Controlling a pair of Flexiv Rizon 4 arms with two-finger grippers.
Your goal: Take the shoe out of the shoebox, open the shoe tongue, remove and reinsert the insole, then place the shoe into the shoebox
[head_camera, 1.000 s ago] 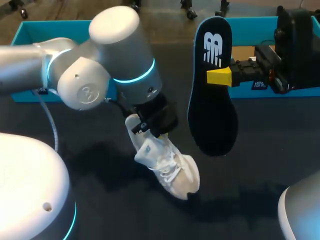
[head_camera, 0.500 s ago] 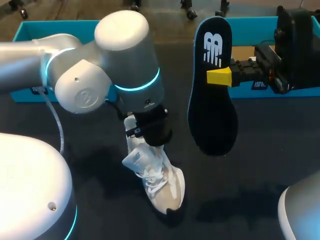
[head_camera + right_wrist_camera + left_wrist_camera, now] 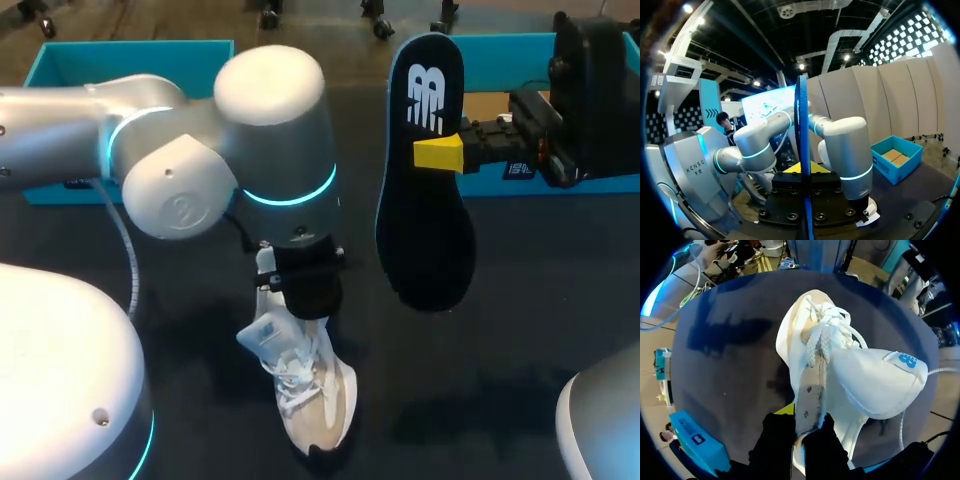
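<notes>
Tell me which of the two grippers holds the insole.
The right gripper: it pinches the dark insole in the air; the left gripper grips the white shoe.

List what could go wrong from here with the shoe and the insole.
1. The left gripper pinches only a thin side edge of the shoe, whose toe appears to rest on the table. The shoe may slip or twist.
2. The right gripper holds the insole at one edge, so it may bend or swing on insertion.
3. The laces look bunched, so the opening may be tight.
</notes>
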